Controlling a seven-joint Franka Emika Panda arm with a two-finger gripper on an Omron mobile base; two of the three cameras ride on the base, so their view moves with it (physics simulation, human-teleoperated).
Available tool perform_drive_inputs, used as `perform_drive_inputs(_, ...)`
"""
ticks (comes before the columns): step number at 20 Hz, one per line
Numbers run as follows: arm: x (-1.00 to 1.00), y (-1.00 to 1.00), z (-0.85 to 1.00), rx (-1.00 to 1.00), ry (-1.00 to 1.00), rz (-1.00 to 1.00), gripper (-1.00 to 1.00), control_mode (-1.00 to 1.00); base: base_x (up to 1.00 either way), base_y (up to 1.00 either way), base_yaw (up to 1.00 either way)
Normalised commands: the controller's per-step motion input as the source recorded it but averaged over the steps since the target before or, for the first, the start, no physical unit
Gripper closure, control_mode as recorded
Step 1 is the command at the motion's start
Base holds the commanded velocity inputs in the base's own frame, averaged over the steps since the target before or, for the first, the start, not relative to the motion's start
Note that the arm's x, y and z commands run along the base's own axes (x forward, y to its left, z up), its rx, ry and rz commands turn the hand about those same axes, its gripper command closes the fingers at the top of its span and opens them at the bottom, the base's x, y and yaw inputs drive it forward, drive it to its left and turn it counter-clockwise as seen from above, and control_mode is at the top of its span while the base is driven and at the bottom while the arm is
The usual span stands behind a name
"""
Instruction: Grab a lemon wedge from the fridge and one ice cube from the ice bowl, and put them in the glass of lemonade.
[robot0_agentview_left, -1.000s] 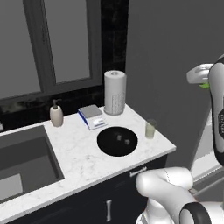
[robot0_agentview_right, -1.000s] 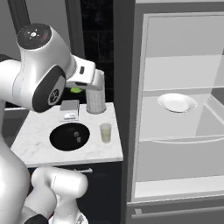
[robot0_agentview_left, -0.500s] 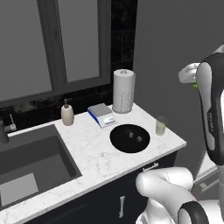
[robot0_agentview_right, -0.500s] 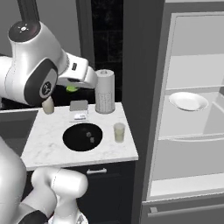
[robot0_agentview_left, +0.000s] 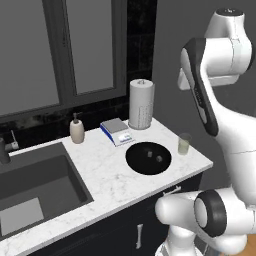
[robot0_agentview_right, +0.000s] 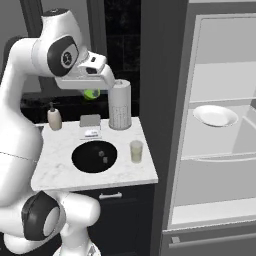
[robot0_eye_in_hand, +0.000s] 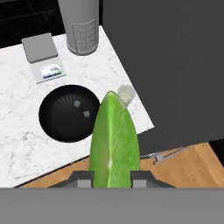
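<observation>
My gripper (robot0_eye_in_hand: 112, 178) is shut on the lemon wedge (robot0_eye_in_hand: 114, 140), a yellow-green pointed slice that stands up between the two dark fingertips (robot0_eye_in_hand: 81, 177). From the right base camera the wedge (robot0_agentview_right: 90, 93) shows as a green spot under the hand, high above the counter's back. Left of the wedge in the hand view lies the black ice bowl (robot0_eye_in_hand: 70, 113) with two ice cubes (robot0_eye_in_hand: 77, 103). The glass of lemonade (robot0_eye_in_hand: 126, 93) stands just past the wedge's tip, right of the bowl. The bowl (robot0_agentview_left: 148, 157) and glass (robot0_agentview_left: 184, 144) sit near the counter's right end. The grey fridge (robot0_agentview_right: 165, 125) stands open.
A white paper-towel roll (robot0_agentview_left: 141, 104), a small scale (robot0_agentview_left: 116, 132) and a beige soap bottle (robot0_agentview_left: 76, 129) line the back of the marble counter (robot0_agentview_left: 110, 180). A sink (robot0_agentview_left: 35, 192) lies at the left. A white plate (robot0_agentview_right: 216, 115) rests on a fridge shelf.
Both base views have shifted, mostly in the first half second, so the counter sits more to the right. The hand, still holding the wedge, has risen slightly above the counter.
</observation>
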Motion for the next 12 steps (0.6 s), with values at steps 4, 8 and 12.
perform_drive_inputs(4, 1.00, -0.09, -0.74, 0.00, 0.02, 0.02, 1.00, -1.00, 0.00, 0.00, 0.00)
perform_drive_inputs(8, 1.00, -0.47, -0.99, 0.00, -0.03, 0.04, 1.00, -1.00, 0.00, 0.00, 0.00)
perform_drive_inputs(12, 0.82, -0.69, -0.73, 0.00, -0.08, 0.01, 1.00, -1.00, 0.00, 0.00, 0.00)
